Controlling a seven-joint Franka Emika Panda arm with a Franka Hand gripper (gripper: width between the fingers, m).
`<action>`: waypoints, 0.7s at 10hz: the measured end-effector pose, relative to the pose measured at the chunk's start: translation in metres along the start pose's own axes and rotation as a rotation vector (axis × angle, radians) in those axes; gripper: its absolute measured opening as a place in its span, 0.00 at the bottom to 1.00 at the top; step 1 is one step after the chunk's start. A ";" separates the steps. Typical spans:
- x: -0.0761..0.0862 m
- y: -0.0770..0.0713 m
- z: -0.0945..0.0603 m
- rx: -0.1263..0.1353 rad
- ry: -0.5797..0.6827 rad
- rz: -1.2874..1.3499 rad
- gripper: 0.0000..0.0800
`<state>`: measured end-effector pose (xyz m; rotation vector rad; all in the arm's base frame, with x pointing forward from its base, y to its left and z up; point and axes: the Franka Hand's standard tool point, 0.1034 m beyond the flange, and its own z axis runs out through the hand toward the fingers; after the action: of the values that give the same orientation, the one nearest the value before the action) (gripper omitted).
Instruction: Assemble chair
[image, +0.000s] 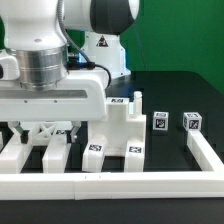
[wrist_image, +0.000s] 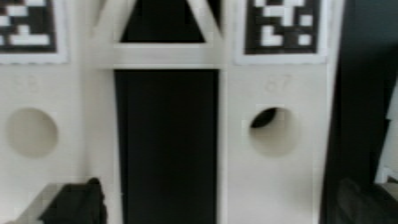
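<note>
In the exterior view my gripper (image: 45, 128) hangs low over a white chair piece (image: 45, 150) at the front left, just inside the border rail. The wrist view shows this piece (wrist_image: 267, 90) very close: two white bars with a dark slot between them, an oval hole in each bar, and two square tags at the far end. My gripper (wrist_image: 217, 207) is open; its dark fingertips (wrist_image: 71, 205) stand wide apart and hold nothing. A larger blocky white chair piece (image: 125, 125) with tags stands at the centre. Two small tagged white blocks (image: 160, 122) (image: 192, 121) sit toward the exterior view's right.
The long low white L-shaped border rail (image: 130, 180) runs along the front and up the exterior view's right side. The arm's white base (image: 100, 45) stands behind the parts. The table top is black.
</note>
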<state>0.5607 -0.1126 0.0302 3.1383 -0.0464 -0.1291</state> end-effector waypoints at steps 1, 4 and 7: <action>0.000 -0.002 0.001 0.001 0.001 -0.003 0.81; 0.003 -0.001 0.001 -0.006 0.016 -0.004 0.81; 0.003 0.005 0.001 -0.005 0.018 0.000 0.81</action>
<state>0.5636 -0.1175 0.0285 3.1342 -0.0465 -0.1011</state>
